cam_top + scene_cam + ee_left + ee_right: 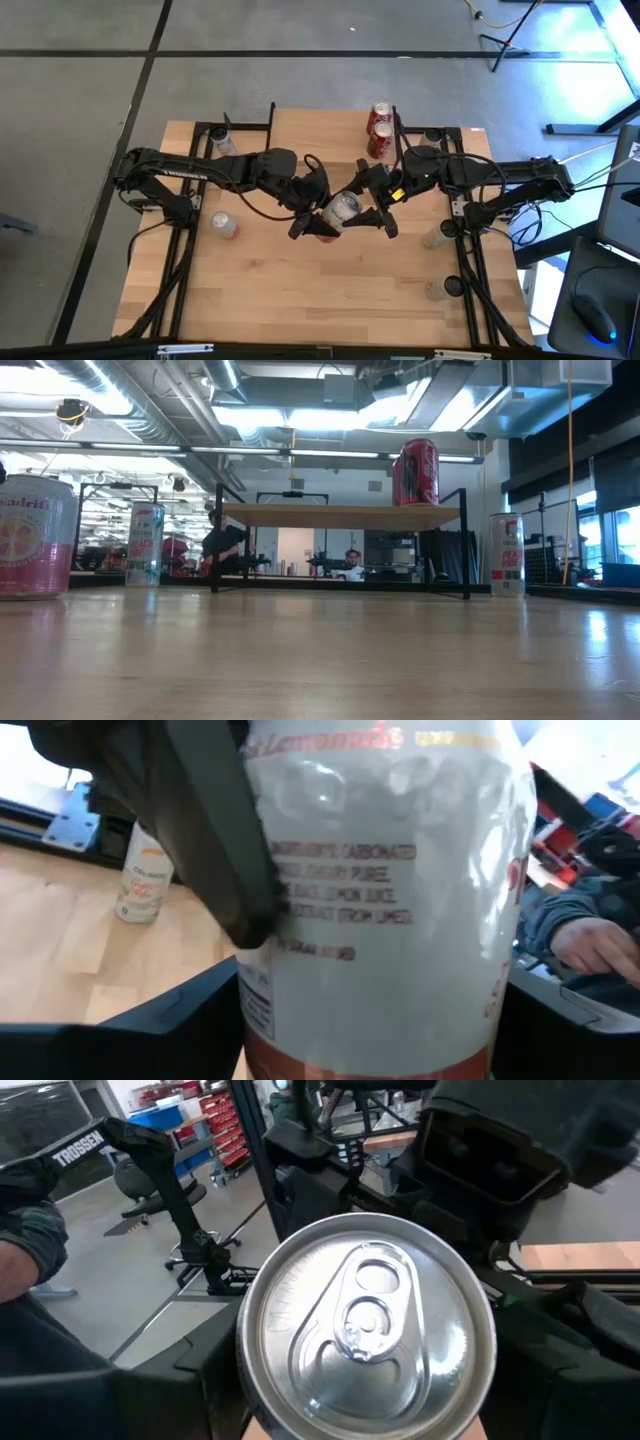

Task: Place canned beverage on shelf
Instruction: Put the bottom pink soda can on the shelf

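This is a robotics lab or workshop in an open industrial hall. The low view shows exposed ceiling ducts (150, 400) and long strip lights (300, 452) overhead, with work benches and a seated person (351, 563) far behind the table. From above, the wooden table (300, 290) stands on a bare grey concrete floor (80, 60) marked with dark lines. The right wrist view shows red storage bins (215, 1115) on racks and a rolling office chair (135, 1180)
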Robot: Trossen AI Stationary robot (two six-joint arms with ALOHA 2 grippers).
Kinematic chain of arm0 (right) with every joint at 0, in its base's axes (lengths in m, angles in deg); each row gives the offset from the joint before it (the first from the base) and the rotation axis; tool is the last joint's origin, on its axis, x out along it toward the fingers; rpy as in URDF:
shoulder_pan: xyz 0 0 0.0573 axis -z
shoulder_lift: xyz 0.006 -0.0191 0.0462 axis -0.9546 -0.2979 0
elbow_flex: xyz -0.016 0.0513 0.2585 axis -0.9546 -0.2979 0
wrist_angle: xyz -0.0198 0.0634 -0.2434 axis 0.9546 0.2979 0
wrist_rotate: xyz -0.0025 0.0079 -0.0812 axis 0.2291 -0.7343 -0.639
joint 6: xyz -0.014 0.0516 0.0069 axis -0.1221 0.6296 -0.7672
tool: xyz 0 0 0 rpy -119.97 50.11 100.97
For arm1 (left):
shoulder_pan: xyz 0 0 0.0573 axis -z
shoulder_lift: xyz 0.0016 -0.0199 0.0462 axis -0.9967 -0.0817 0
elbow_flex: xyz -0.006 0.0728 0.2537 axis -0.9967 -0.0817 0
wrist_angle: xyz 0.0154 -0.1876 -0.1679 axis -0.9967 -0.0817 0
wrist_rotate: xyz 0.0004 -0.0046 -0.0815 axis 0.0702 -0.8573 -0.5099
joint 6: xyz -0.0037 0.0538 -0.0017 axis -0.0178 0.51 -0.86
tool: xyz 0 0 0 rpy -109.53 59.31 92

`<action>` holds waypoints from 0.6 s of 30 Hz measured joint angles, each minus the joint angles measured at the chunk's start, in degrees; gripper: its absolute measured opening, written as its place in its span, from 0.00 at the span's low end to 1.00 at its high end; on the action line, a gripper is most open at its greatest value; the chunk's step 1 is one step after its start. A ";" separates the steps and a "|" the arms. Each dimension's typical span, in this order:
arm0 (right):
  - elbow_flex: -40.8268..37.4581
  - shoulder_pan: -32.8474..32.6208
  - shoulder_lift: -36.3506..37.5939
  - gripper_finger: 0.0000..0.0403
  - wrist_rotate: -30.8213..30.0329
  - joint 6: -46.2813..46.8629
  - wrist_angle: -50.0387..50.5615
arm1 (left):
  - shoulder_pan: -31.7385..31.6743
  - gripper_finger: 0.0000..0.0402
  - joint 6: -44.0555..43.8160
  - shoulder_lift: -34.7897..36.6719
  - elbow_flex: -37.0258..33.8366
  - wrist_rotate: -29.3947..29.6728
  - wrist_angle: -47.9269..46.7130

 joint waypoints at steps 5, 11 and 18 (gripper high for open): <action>0.00 -0.02 -0.02 0.67 -0.46 -0.62 -0.06 | -0.09 0.69 0.00 -0.02 0.00 -0.94 0.06; 0.04 -0.04 -0.57 0.73 -1.14 -1.01 0.00 | -0.84 0.67 0.21 0.01 -0.02 -1.36 -0.25; 0.14 0.11 5.65 0.93 -4.96 -5.19 8.18 | -0.75 0.68 0.39 0.02 0.00 8.82 1.27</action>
